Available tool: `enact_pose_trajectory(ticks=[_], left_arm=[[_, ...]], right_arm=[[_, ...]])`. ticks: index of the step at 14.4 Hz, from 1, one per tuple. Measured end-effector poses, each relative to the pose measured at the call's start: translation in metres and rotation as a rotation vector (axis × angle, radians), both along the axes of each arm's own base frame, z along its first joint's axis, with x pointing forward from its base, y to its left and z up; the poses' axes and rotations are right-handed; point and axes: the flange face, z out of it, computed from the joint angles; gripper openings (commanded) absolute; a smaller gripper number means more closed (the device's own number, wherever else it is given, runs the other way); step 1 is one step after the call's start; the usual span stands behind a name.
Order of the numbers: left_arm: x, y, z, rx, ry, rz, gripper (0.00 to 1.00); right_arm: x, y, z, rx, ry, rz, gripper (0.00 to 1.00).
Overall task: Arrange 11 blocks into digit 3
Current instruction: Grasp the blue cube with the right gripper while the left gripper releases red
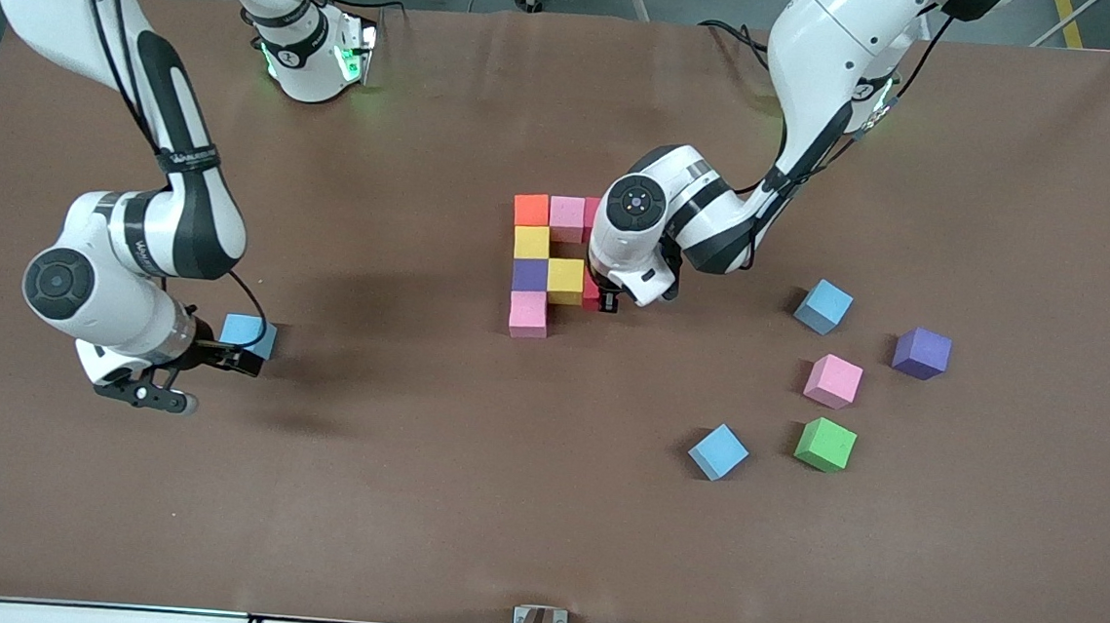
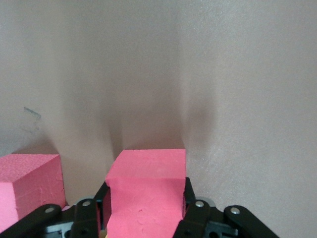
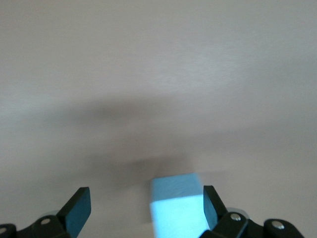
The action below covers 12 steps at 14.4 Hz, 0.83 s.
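Front view | left pincer point(image 1: 607, 300) clamps red block point(image 1: 591, 293) | right pincer point(image 1: 241, 360) apart | writing unreadable

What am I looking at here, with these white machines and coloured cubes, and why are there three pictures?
These are two robot arms at a brown table, each ending in a two-finger gripper. The big picture comes from a high camera facing them; the other two come from cameras on the arms' wrists.

In the middle lies a half-built figure of foam cubes: orange, pink, yellow, purple, yellow, pink, with a red one partly hidden under the arm. The left gripper is down at the figure's edge, shut on a red cube; its wrist view shows the fingers pressed on both sides.

The right gripper is open at a light blue cube toward its end of the table, not yet gripping.

Loose cubes lie toward the left arm's end: light blue, purple, pink, green and another light blue.
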Motion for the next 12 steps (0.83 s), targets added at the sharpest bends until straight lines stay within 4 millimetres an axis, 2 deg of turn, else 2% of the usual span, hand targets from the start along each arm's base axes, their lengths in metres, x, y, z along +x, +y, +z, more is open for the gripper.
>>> enact_pose_trajectory(ticks=[2,3,5,6,9,12], left_arm=[[0.0,0.0,0.0,0.0,0.0,0.0,0.6],[0.0,0.0,0.0,0.0,0.001,0.0,0.66],[0.0,0.0,-0.002,0.002,0.003,-0.001,0.81],[-0.001,0.0,-0.005,0.004,0.007,-0.001,0.98],[-0.002,-0.001,-0.015,0.015,0.009,-0.017,1.0],[-0.002,-0.001,-0.015,0.025,0.005,-0.03,1.0]], right_arm=[[-0.017,-0.015,-0.021,0.001,-0.02,0.001,1.0],[-0.025,-0.016,-0.029,0.001,-0.021,0.001,1.0],[-0.034,-0.012,-0.038,0.004,-0.01,0.007,1.0],[-0.037,-0.01,-0.039,0.006,-0.006,0.011,1.0],[-0.046,-0.006,-0.043,0.009,0.011,0.016,1.0],[-0.054,-0.006,-0.051,0.009,0.033,0.016,1.0]])
